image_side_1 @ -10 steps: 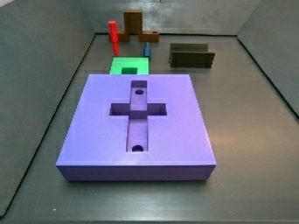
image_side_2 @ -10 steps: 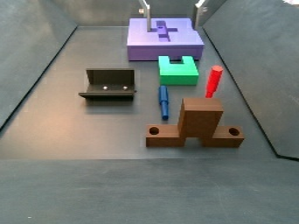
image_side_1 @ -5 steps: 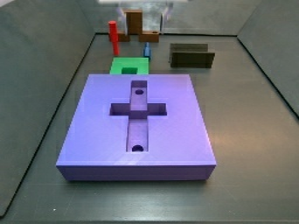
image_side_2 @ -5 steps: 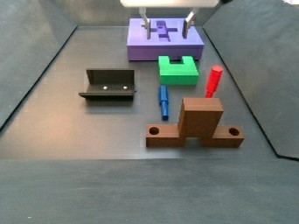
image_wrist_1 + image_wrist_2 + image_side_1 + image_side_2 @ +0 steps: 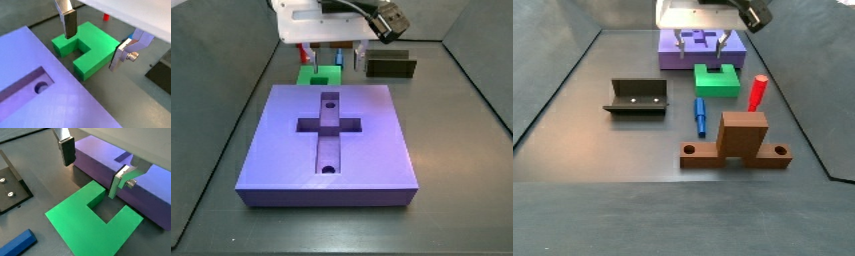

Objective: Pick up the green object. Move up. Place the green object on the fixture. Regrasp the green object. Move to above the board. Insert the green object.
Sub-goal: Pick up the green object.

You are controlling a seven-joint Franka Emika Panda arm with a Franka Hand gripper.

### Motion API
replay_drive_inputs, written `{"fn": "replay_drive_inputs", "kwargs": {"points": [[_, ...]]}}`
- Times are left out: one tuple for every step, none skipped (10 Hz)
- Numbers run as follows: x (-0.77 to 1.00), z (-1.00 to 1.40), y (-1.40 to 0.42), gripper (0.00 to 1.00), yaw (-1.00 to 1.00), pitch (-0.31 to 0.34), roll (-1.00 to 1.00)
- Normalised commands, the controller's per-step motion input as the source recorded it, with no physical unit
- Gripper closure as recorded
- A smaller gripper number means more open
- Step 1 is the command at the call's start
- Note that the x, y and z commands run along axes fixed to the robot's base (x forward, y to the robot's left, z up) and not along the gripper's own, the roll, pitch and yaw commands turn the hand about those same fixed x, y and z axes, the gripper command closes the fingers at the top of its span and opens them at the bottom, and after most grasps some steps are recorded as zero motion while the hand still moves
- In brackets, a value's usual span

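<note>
Hovering open just above the green object (image 5: 85,49), the pincer (image 5: 97,41) has its fingers (image 5: 66,150) straddling one prong of the block, which lies flat on the grey floor (image 5: 593,110) close to the board (image 5: 329,135), with free room only on its far sides.

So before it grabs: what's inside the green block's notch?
Only bare floor shows in the green block's notch. The open gripper straddles one prong above it. Whatever is under the block is hidden.
</note>
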Motion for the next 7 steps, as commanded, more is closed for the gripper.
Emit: {"fn": "replay_drive_inputs", "kwargs": {"points": [[0.00, -0.28, -0.04, 0.00, 0.00, -0.034, 0.00], [0.00, -0.21, -0.06, 0.00, 0.00, 0.000, 0.00], [0.02, -0.21, 0.00, 0.00, -0.03, 0.010, 0.02], [0.07, -0.23, -0.04, 0.00, -0.08, 0.006, 0.01], [0.20, -0.15, -0.07, 0.00, -0.11, 0.030, 0.02], [0.27, -0.11, -0.11, 0.00, -0.12, 0.043, 0.03], [0.20, -0.12, -0.10, 0.00, -0.09, 0.036, 0.02]]}}
